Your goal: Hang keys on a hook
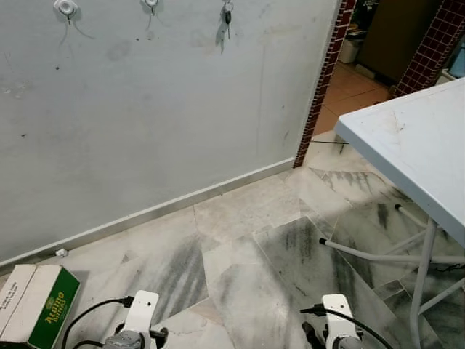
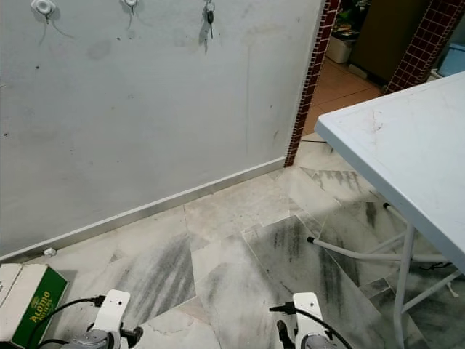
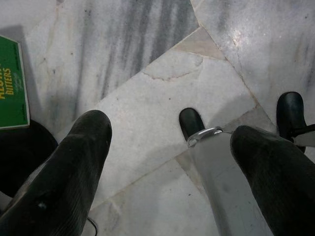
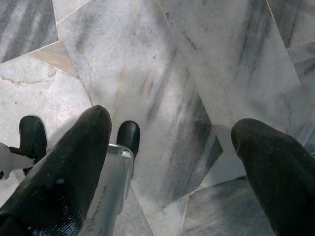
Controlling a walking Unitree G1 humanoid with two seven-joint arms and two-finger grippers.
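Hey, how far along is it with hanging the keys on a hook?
Looks done: the keys already hang from the rightmost hook on the wall. Nothing is in hand: the left gripper and right gripper are both open, empty, pointing down at the marble floor. Two other hooks stay bare.

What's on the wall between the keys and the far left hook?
One hook, nothing hanging on it, sits between the keys and the left hook in both eye views.
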